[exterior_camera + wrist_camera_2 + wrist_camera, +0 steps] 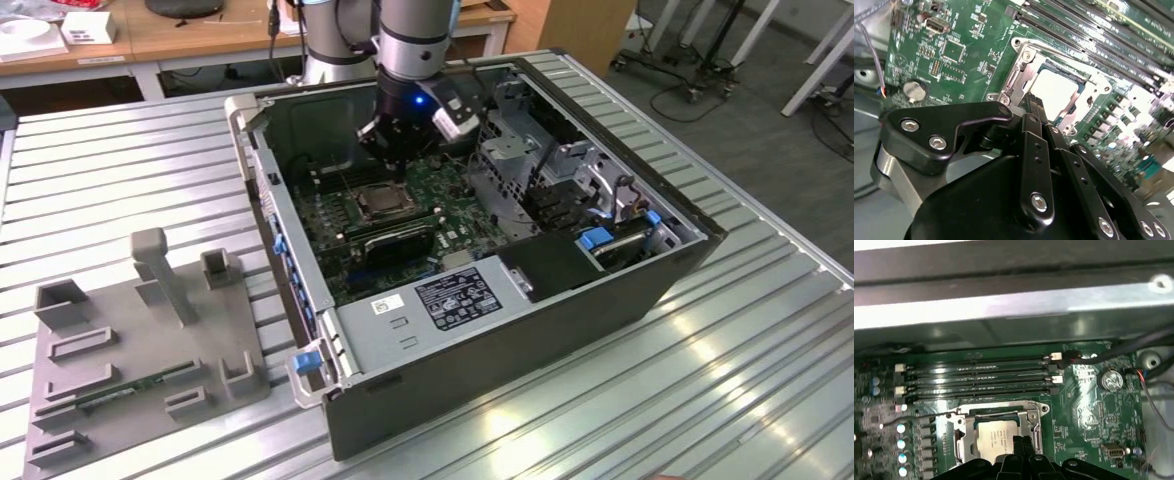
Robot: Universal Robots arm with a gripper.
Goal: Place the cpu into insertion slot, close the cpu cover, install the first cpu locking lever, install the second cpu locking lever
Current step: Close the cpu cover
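Cpu (994,437) lies under the cpu cover (960,435); gripper (386,168), at twelve o'clock in the exterior view, is pinched together, empty, probably as one narrow pusher.

Arm (411,35) enters the exterior view at 12 o'clock, grey tube hanging near vertical. Wrist (407,85) points down, with a blue light (418,100) lit on it. End effector (383,160) black, aimed straight down. In both wrist views its two fingers (1030,125) meet at the tips with nothing between them.
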